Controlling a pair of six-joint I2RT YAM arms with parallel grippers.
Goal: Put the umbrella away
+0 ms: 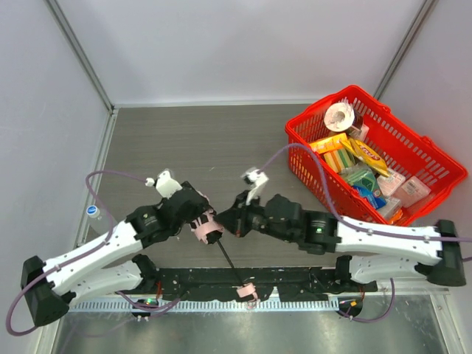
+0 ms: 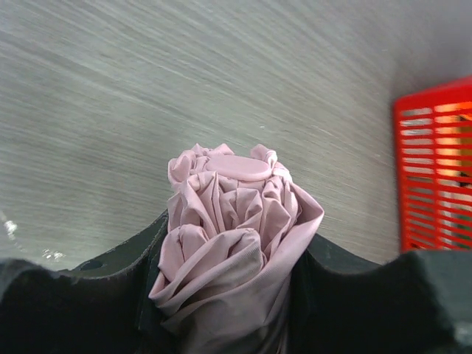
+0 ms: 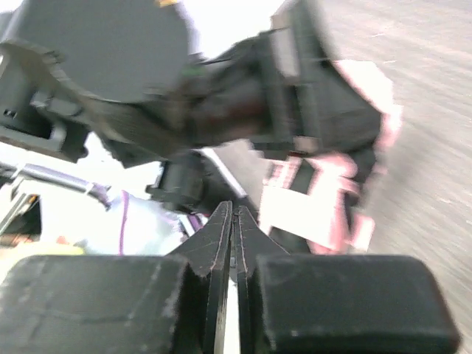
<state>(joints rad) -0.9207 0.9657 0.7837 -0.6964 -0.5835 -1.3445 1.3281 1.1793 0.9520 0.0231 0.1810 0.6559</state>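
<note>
From above, the bench (image 1: 184,140) is a grey, wood-grained board closed in by plain pale walls (image 1: 243,44) at the far and left sides, with slim metal posts (image 1: 81,51) running up the corners. A red basket (image 1: 321,109) full of packets sits in the far right corner. Near the middle of the near edge, the left claw (image 1: 203,225) is clamped on the bunched pink cloth of the umbrella (image 1: 208,231). Its thin black shaft (image 1: 230,262) slants toward the near edge and ends in the small pink handle (image 1: 246,290), which lies over the black rail (image 1: 295,279) where the arms are bolted. The right claw (image 1: 234,220) is just beside the pink bundle on its right; whether it touches cannot be told here.

The left wrist camera shows the umbrella (image 2: 228,221) end-on, with crumpled pink folds and a flat oval cap on top, squeezed between the two dark fingers of the left claw (image 2: 228,258). The streaky grey bench (image 2: 184,74) stretches behind it, and the basket (image 2: 435,169) shows at the right edge.

The right wrist camera is blurred. The right claw (image 3: 236,228) has its fingers together, with only a hairline slit between them. Beyond it is the dark bulk of the other arm, with pink umbrella (image 3: 332,184) cloth beside it. A strip of grey bench (image 3: 435,96) shows on the right.
</note>
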